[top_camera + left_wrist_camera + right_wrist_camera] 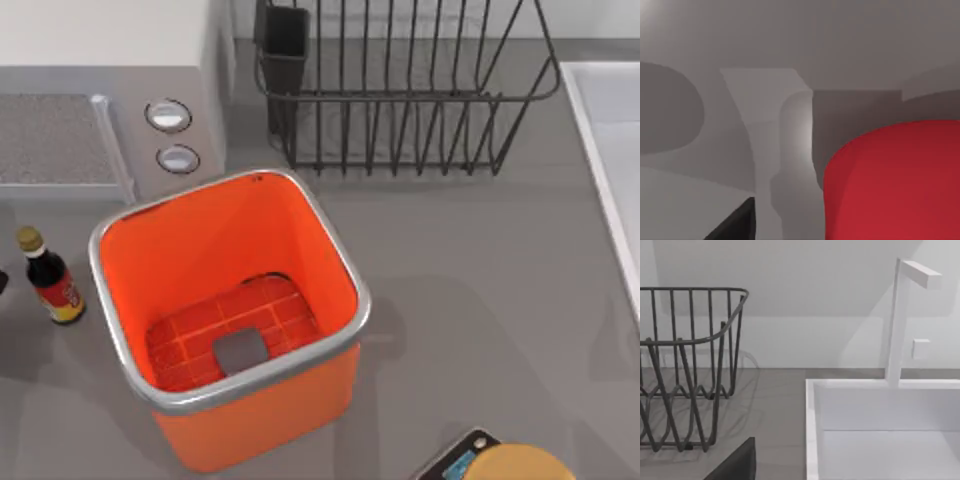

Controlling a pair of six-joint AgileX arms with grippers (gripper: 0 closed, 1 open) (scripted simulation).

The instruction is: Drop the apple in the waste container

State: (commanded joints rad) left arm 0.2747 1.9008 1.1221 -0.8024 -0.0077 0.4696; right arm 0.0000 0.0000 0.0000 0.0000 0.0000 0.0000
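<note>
The waste container [229,318], a square orange bin with a silver-grey rim, stands left of centre on the grey table [480,290]; its gridded floor with a grey square holds nothing. The apple [895,182] looms plain red in the left wrist view, close beside a dark finger tip [735,225] of the left arm; whether the jaws are apart or clamped on it I cannot tell. Behind the bin stands a black wire rack [410,90]; a small dark sauce bottle [48,277] sits to the bin's left, near a microwave [110,95]; a yellow-orange disc [520,464] rests on a scale at the front edge. The right wrist view looks past its own dark finger tip [735,462] toward the rack and a white sink [880,425] with a faucet [905,320]; its jaws' state cannot be told either.
</note>
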